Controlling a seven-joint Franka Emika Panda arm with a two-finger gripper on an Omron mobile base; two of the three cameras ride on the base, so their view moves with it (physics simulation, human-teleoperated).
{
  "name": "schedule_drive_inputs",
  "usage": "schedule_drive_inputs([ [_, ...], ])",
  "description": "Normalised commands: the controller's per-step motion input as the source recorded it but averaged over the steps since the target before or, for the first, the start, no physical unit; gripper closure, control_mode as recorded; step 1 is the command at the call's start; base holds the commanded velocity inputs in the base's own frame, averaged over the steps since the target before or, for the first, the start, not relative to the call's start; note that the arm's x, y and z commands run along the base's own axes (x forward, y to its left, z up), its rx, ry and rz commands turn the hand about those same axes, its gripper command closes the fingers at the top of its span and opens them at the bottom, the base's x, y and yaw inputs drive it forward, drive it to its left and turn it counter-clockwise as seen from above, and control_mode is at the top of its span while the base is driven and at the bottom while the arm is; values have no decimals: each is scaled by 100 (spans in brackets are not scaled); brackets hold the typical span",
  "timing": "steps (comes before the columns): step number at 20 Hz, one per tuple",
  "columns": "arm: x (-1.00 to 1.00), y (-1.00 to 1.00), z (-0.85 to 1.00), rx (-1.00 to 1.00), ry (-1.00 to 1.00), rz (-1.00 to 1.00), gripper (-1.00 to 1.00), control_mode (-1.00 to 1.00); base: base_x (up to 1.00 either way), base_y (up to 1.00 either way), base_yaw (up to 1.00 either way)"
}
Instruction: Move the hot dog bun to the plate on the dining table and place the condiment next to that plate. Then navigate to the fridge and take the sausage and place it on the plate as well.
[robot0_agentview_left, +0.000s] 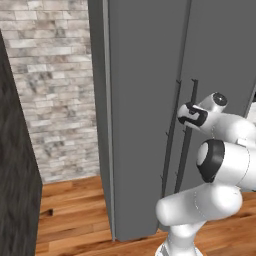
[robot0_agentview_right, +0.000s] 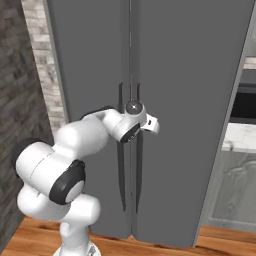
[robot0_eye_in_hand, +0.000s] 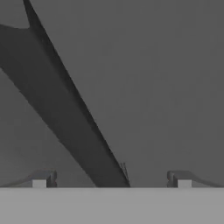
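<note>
Right base view: fridge (robot0_agentview_right: 190, 125) reached, both doors shut, gripper (robot0_agentview_right: 154, 125) level with the dark door handles (robot0_agentview_right: 121, 145), just beside them. Hand view: fingers (robot0_eye_in_hand: 183, 179) spread wide, nothing between them, one handle (robot0_eye_in_hand: 65, 109) slanting across. Judged stage: fridge leg begun, door unopened. Sausage presumably inside, hidden.

No readable text, labels, brands, numbers or signs anywhere.
</note>
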Motion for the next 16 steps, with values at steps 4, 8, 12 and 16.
schedule_drive_inputs([
  [4, 51, -21, -13, 0, -2, 0, -100, -100, 0, 0, 0],
  [8, 21, -4, -20, 0, -3, 0, -100, -100, 0, 0, 0],
  [12, 0, 9, -29, 0, -2, 0, 100, -100, 0, 0, 0],
  [16, -4, 3, -13, 0, -3, 0, 100, -100, 0, 0, 0],
])
